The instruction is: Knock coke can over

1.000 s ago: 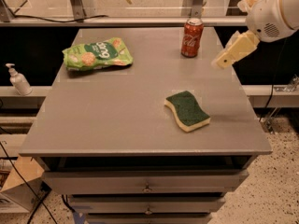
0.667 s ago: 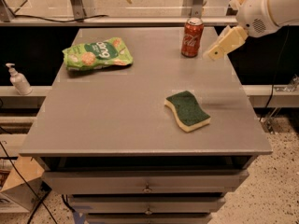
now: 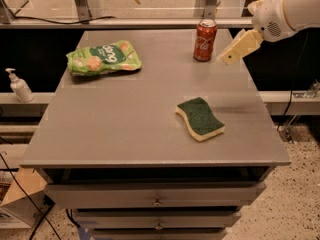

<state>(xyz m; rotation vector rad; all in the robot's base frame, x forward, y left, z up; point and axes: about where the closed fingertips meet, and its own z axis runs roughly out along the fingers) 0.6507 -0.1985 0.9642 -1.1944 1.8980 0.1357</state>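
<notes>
The red coke can (image 3: 205, 40) with white lettering and a silver top stands upright at the far right of the grey table (image 3: 125, 124). My gripper (image 3: 227, 57) comes in from the upper right on a white arm. Its cream-coloured tip hangs just right of the can, higher than the can's top, with a small gap between them. It holds nothing.
A green snack bag (image 3: 104, 58) lies at the far left of the table. A green and yellow sponge (image 3: 200, 119) lies front right. A white pump bottle (image 3: 19, 85) stands on a ledge left of the table. Drawers are below the tabletop.
My gripper has moved left and slightly up toward the can, closing most of the gap. The can, sponge and bag have not moved.
</notes>
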